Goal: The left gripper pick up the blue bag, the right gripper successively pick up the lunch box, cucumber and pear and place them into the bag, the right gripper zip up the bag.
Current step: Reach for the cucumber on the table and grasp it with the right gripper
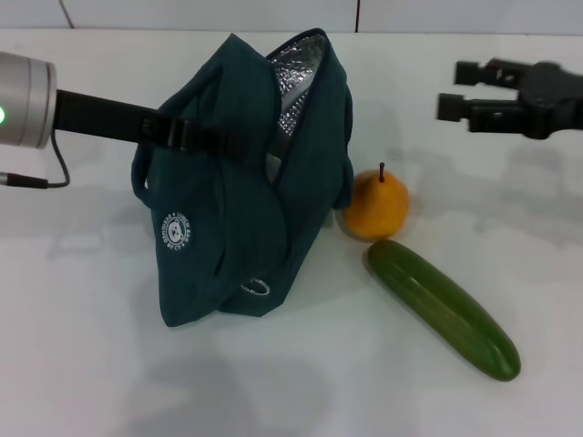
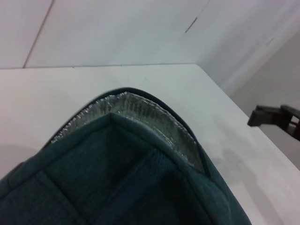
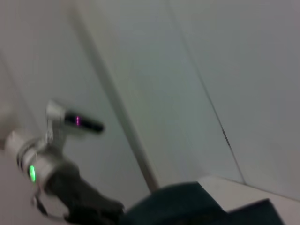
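Bag (image 1: 232,196) stands tilted on the counter (image 1: 82,355), mouth unzipped, foil lining showing, left gripper (image 1: 214,141) fingers clamped on its upper edge. Pear (image 1: 375,205) touches the bag's side; cucumber (image 1: 442,308) lies just beside it. Right gripper (image 1: 460,89) hangs well apart, fingers spread, empty.

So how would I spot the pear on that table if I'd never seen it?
Start at the big blue bag standing on the white table, held by the left tool. The pear sits against the bag's right side, with the long green cucumber lying just in front of it. It is the only round, orange-yellow thing there, with a short dark stem on top.
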`<control>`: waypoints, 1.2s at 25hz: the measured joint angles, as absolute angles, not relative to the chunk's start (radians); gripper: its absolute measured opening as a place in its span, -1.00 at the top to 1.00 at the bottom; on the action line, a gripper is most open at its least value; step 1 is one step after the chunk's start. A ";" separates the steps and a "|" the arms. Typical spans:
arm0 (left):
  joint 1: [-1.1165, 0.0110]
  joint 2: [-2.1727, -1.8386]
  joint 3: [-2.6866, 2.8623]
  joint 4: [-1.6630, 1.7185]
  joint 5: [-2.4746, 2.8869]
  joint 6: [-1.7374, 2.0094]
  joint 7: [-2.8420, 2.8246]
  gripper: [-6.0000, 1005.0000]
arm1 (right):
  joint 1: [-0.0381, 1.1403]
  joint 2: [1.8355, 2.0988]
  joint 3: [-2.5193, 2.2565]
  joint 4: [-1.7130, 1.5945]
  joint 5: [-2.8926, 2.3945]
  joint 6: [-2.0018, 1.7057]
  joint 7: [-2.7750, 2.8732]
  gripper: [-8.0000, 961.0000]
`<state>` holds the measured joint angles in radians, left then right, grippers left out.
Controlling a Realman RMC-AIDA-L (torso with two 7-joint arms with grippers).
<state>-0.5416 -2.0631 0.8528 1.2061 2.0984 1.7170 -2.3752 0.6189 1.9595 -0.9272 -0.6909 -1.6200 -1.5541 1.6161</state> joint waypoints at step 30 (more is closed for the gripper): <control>-0.539 -2.063 0.853 1.184 2.075 1.717 -2.373 0.91 | 0.901 1.843 -0.924 -1.158 -2.243 -1.922 2.335 -0.76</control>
<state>-0.5386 -2.0631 0.8528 1.1839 2.0752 1.7166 -2.3732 0.9014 1.8431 -0.9237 -1.1579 -2.2428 -1.9220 2.3355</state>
